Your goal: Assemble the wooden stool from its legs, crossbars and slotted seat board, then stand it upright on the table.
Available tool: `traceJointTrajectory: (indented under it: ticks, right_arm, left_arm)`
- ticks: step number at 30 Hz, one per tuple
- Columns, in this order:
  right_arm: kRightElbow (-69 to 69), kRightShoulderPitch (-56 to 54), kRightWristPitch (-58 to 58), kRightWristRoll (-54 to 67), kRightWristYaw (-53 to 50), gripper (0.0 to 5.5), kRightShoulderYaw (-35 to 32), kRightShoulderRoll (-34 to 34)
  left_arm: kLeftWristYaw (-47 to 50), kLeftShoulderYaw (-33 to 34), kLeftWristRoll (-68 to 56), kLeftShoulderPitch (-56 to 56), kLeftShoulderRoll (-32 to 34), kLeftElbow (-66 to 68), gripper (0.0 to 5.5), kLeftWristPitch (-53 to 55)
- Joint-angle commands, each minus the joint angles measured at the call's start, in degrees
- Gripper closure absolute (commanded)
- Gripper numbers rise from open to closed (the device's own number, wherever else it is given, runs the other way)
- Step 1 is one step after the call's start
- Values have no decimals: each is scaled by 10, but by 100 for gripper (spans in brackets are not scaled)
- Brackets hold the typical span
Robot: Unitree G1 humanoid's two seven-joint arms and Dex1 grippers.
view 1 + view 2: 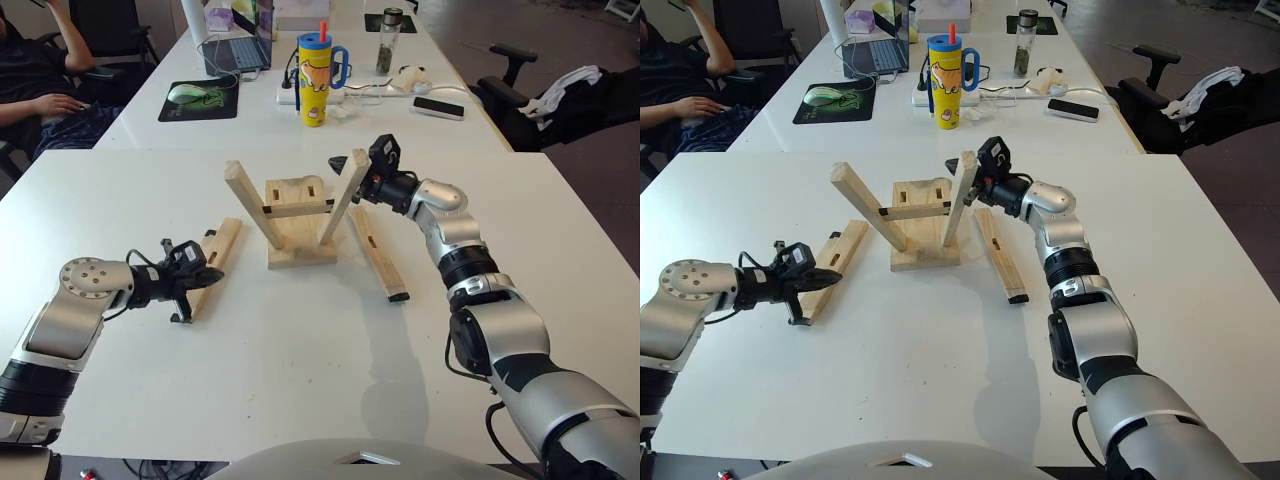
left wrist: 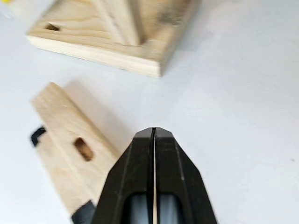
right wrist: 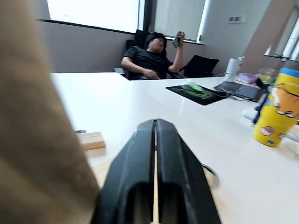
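Note:
The slotted seat board [image 1: 300, 240] lies flat mid-table. Two legs stand slanted in it, the left leg [image 1: 252, 205] and the right leg [image 1: 346, 195], joined by a crossbar [image 1: 298, 209]. My right gripper [image 1: 340, 163] is shut and empty, and its fingers press against the far side of the right leg's top end [image 3: 37, 140]. A loose leg [image 1: 381, 256] lies to the right of the board. Another loose leg [image 1: 215, 262], with a slot [image 2: 83, 148], lies to the left. My left gripper [image 2: 154, 133] is shut on nothing, with its tip just past that leg's edge, low over the table.
On the adjoining table behind are a yellow cup [image 1: 314, 85], a phone [image 1: 438, 107], a green mouse on a black pad [image 1: 198, 97] and a laptop [image 1: 240, 50]. The white table [image 1: 300, 380] is bare in front of the board.

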Motion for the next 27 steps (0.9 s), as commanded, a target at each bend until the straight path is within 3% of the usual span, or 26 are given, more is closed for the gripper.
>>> traceJointTrajectory:
  ticks: [1, 7, 21, 23, 27]
  right_arm:
    - [-27, 21, 3, 5, 67, 550, 18, 9]
    - [-117, 73, 42, 10, 104, 550, 58, 40]
    - [-145, 91, 45, -39, 3, 550, 126, 153]
    - [-143, 81, 49, -62, -20, 550, 134, 145]
    - [-69, 62, 29, -101, -77, 550, 107, 60]
  left_arm:
    - [-14, -38, -13, 22, -9, -52, 548, 36]
    - [26, -68, 29, 14, -25, -39, 548, 27]
    - [47, -135, 33, 39, -47, -128, 548, 89]
    - [52, -146, 36, 39, -54, -135, 548, 94]
    - [73, -164, 46, 29, -79, -146, 548, 90]
